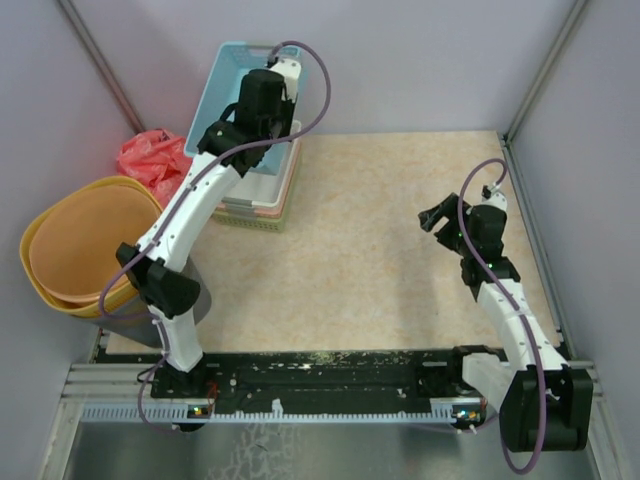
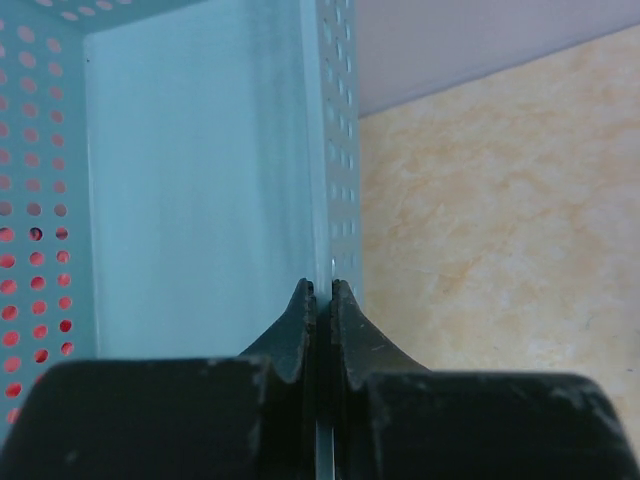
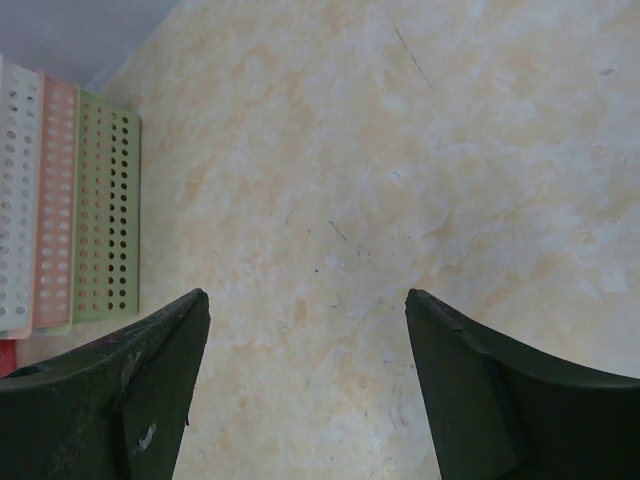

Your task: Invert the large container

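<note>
The large container (image 1: 222, 90) is a light-blue perforated basket at the back left, held tilted above a stack of smaller baskets (image 1: 258, 205). My left gripper (image 1: 276, 86) is shut on its thin right side wall. In the left wrist view the jaws (image 2: 321, 290) pinch that wall (image 2: 318, 180), with the smooth blue inside (image 2: 200, 180) to the left. My right gripper (image 1: 432, 220) is open and empty, hovering over the bare tabletop at the right, far from the container. In the right wrist view its fingers are spread wide (image 3: 305, 300).
The stack holds white, pink and green baskets (image 3: 105, 210). A red plastic bag (image 1: 150, 160) lies left of it. Nested yellow and orange tubs (image 1: 80, 240) sit at the far left, by my left arm's elbow. Grey walls enclose the marbled table (image 1: 400, 260).
</note>
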Tool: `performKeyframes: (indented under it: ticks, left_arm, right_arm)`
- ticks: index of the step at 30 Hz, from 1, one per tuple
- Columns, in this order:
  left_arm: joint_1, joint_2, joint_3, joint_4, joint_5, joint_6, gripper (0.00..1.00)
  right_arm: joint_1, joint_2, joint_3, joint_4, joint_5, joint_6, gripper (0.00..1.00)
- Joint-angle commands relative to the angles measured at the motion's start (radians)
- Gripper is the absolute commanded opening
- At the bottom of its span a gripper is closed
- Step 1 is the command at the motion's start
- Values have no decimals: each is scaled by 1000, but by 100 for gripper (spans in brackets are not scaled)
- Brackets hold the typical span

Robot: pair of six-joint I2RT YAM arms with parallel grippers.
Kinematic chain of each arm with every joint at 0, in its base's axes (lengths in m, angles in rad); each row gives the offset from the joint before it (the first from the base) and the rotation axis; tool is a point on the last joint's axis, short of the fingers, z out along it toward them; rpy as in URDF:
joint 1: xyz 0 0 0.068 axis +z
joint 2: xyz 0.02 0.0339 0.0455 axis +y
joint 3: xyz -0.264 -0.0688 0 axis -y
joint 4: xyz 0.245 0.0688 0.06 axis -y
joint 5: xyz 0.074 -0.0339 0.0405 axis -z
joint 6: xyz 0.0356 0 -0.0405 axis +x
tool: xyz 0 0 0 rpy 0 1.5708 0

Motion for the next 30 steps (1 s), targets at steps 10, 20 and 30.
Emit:
performKeyframes:
  ticks: [10, 20, 30]
  left_arm:
    - [-281, 73, 172, 61, 175, -50, 0]
    - [-370, 225, 26, 156, 177, -300, 0]
    - [-379, 293, 74, 165, 305, -333, 91]
  right_arm:
    - [-6, -222, 320, -367, 720, -89, 80]
    - [-6, -448, 318, -309, 1056, -219, 80]
    - [-7, -363, 361, -371, 933, -213, 80]
